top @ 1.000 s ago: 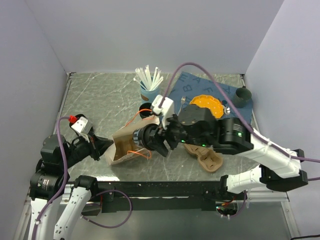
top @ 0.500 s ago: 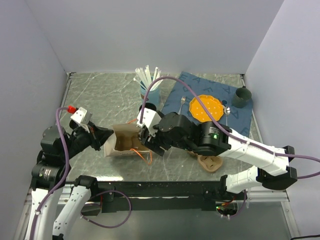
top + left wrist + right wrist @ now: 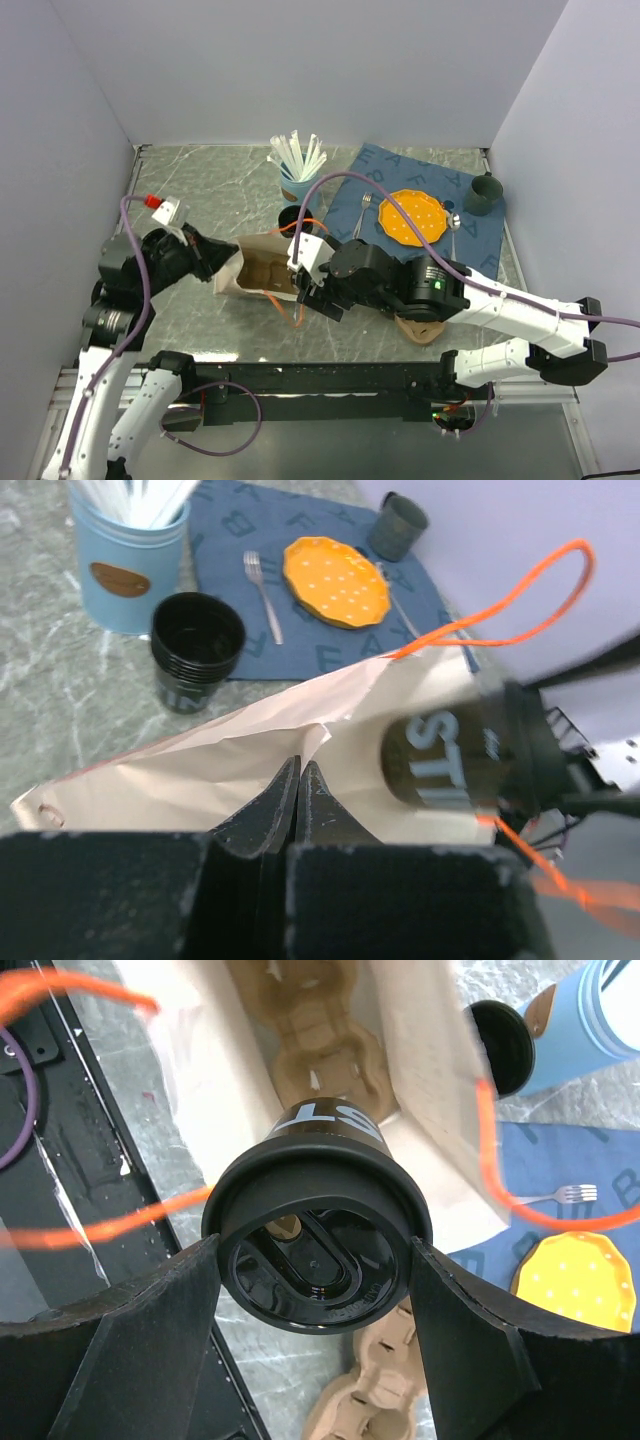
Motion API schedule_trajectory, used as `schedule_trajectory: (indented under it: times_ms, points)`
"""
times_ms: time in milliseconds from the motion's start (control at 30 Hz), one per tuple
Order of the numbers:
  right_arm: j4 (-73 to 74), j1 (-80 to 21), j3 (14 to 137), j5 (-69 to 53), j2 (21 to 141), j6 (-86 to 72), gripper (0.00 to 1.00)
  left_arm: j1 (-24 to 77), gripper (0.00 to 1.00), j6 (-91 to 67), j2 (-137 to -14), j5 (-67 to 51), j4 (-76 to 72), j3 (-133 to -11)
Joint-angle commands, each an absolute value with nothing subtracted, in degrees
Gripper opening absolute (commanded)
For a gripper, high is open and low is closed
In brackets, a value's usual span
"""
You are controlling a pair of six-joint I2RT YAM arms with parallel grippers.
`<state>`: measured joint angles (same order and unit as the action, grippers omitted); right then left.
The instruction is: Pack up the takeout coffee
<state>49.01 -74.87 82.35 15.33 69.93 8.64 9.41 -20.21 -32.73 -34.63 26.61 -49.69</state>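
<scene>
The takeout coffee (image 3: pixel 315 1250), a black cup with a black lid, sits between my right gripper's fingers (image 3: pixel 140 1350), lid toward the wrist camera and base pointing into the open brown paper bag (image 3: pixel 420 1070). In the left wrist view the cup (image 3: pixel 455 760) is at the bag's mouth, against its inner wall. My left gripper (image 3: pixel 298 765) is shut on the bag's edge (image 3: pixel 200 770). From above, the bag (image 3: pixel 262 272) lies between the left gripper (image 3: pixel 222 262) and the right gripper (image 3: pixel 312 290); the cup is hidden there.
A cardboard carrier (image 3: pixel 320 1030) lies inside the bag; another (image 3: pixel 420 325) lies under the right arm. The lidless black cup (image 3: pixel 291 218), the light-blue straw cup (image 3: pixel 298 175), an orange plate (image 3: pixel 411 217) on a blue mat (image 3: pixel 480 235) and a grey-green mug (image 3: pixel 485 193) stand behind.
The left gripper has moved back and up with the bag's edge, opening the bag toward the right arm. The right gripper has shifted slightly right and down, the cup now at the bag's mouth.
</scene>
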Motion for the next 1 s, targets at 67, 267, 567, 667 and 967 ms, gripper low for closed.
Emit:
schedule_trajectory:
  times_ms: [67,267,567,667,967]
  points:
    - [44.9,-75.3,83.8,13.7,73.0,9.3,0.51,9.3,0.01,-15.0,-37.0,-29.7,23.6,-50.4]
    - [46.2,-75.3,87.4,15.9,79.3,9.0,0.51,9.3,0.01,-13.6,-32.0,-28.8,21.5,-44.6]
    - [45.1,-74.5,92.3,18.4,86.7,13.0,0.5,9.8,0.04,-10.7,-31.5,-31.2,24.0,-44.8]
    - [43.8,-73.7,92.5,17.8,87.7,14.2,0.5,10.0,0.04,-10.4,-32.0,-29.7,24.3,-45.9]
    - [44.1,-71.8,96.4,16.3,87.0,12.7,0.5,10.0,0.01,-12.3,-34.3,-29.4,24.3,-46.7]
